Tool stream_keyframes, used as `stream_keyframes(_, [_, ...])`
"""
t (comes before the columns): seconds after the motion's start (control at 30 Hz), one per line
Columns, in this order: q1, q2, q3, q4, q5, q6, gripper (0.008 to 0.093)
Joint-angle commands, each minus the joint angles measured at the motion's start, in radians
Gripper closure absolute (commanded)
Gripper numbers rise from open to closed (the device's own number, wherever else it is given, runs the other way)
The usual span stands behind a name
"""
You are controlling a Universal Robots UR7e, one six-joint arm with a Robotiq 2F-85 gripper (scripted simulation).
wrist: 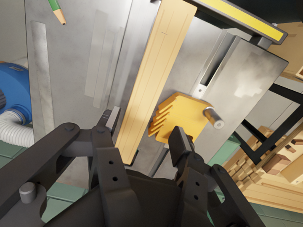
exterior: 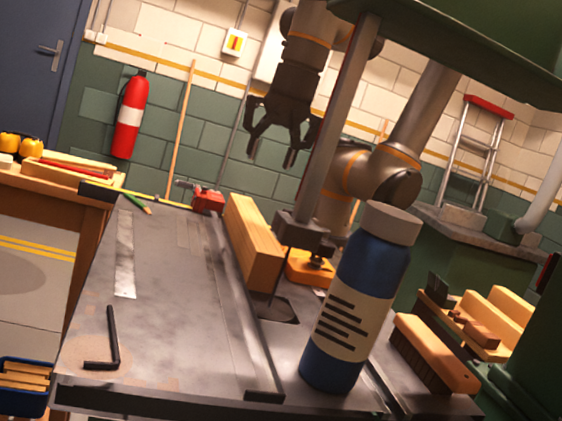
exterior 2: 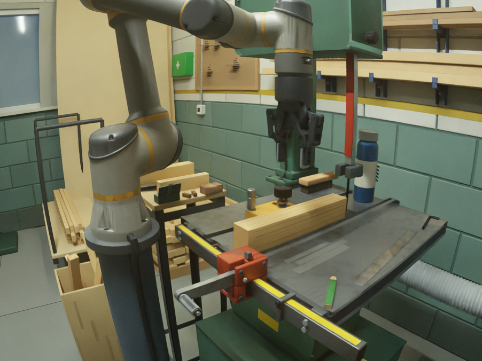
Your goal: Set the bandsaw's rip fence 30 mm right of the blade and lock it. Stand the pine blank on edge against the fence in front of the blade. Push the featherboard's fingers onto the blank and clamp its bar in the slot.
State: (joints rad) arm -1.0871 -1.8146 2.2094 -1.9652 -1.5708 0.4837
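Note:
On the bandsaw table the pine blank [exterior 2: 290, 221] stands on edge along the rip fence [exterior: 241, 297], its near end by the blade [exterior: 278, 280]. The fence's red locking head [exterior 2: 242, 268] sits on the yellow-scaled rail [exterior 2: 272, 290]. The orange featherboard [wrist: 180, 117] lies flat on the far side of the blank, its slotted fingers against the blank's face. A black knob [exterior 2: 283, 192] and a metal peg [exterior 2: 251, 198] stand on it. My gripper [exterior 2: 293, 155] hangs open and empty well above the featherboard.
Behind the table rises the green saw column. A blue bottle [exterior: 360, 299] and a brush [exterior: 433, 354] stand at the table's edge. A hex key [exterior: 109, 341], a steel rule [exterior: 125, 254] and a green pencil [exterior 2: 330, 291] lie on the open side.

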Motion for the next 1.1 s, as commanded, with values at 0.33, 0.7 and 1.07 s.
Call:
stream_keyframes(0.33, [0.000, -0.001, -0.001, 0.000, 0.000, 0.000, 0.0534])
stream_keyframes(0.7, [0.038, -0.044, 0.029, 0.013, 0.000, 0.037, 0.0534])
stream_keyframes(1.07, [0.273, -0.207, 0.124, 0.081, 0.000, 0.273, 0.0534])
